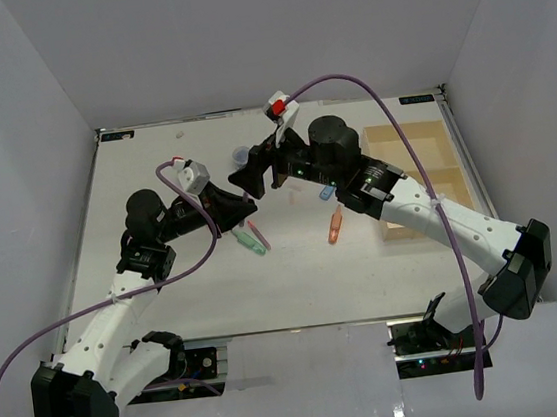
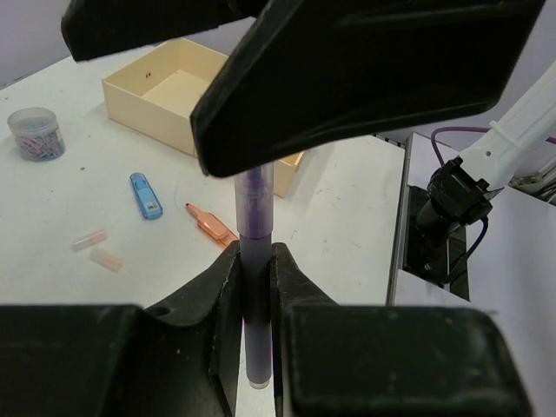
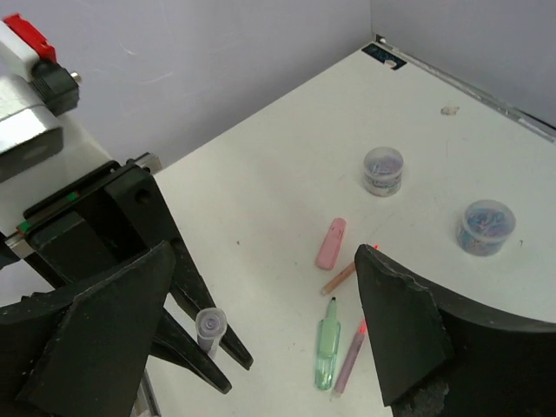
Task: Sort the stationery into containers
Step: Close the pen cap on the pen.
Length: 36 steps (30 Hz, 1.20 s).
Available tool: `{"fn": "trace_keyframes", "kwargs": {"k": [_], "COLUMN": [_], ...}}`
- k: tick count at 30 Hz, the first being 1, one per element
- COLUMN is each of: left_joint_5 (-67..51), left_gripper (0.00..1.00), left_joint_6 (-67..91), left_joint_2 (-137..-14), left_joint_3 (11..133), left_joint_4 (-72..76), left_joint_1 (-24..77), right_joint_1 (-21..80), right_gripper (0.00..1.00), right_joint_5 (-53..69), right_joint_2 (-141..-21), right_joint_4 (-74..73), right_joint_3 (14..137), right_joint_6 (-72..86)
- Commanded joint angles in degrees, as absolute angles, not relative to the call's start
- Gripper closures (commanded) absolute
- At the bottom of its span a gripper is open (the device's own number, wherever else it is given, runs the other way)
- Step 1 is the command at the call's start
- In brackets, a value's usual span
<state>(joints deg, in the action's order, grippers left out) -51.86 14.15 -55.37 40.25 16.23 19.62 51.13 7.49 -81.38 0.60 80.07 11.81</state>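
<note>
My left gripper (image 2: 256, 261) is shut on a purple pen (image 2: 254, 195), which stands upright between its fingers above the table. In the right wrist view the pen's capped end (image 3: 209, 326) points toward the camera. My right gripper (image 3: 265, 252) is open, its two fingers spread either side of the pen's top end without closing on it. From above, the left gripper (image 1: 246, 202) and right gripper (image 1: 252, 174) meet near the table's middle. The beige wooden tray (image 1: 391, 133) lies at the right. On the table below lie a green marker (image 3: 327, 343), a pink pen (image 3: 350, 358) and a pink eraser (image 3: 330, 242).
An orange marker (image 1: 335, 225) and a blue piece (image 1: 326, 192) lie between the grippers and the tray. Two round pots (image 3: 382, 170) (image 3: 486, 226) stand toward the far edge. A thin tan pen (image 3: 339, 278) lies by the pink eraser. Grey walls enclose the table.
</note>
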Motion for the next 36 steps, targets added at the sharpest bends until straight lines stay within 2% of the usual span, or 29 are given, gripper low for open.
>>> {"fn": "trace_keyframes", "kwargs": {"k": [1, 8, 28, 36], "left_joint_5": [-51.4, -50.1, -50.2, -50.4], "left_gripper": [1.00, 1.00, 1.00, 1.00], "left_joint_6": [13.3, 13.9, 16.1, 16.5], "left_joint_2": [-53.6, -53.6, -53.8, -53.7], "left_joint_3": [41.1, 41.0, 40.7, 40.6], "left_joint_4": [15.6, 15.6, 16.9, 17.3], "left_joint_1": [19.8, 19.9, 19.9, 19.9], "right_joint_1": [51.5, 51.9, 53.5, 54.1], "right_gripper": [0.11, 0.27, 0.54, 0.74], "right_joint_5": [8.0, 9.8, 10.3, 10.4], "right_joint_2": [-81.4, -82.4, -82.7, -83.4], "right_joint_4": [1.4, 3.1, 6.6, 6.2], "right_joint_3": [81.8, 80.9, 78.6, 78.7], "right_joint_6": [13.8, 15.1, 15.6, 14.9]}}
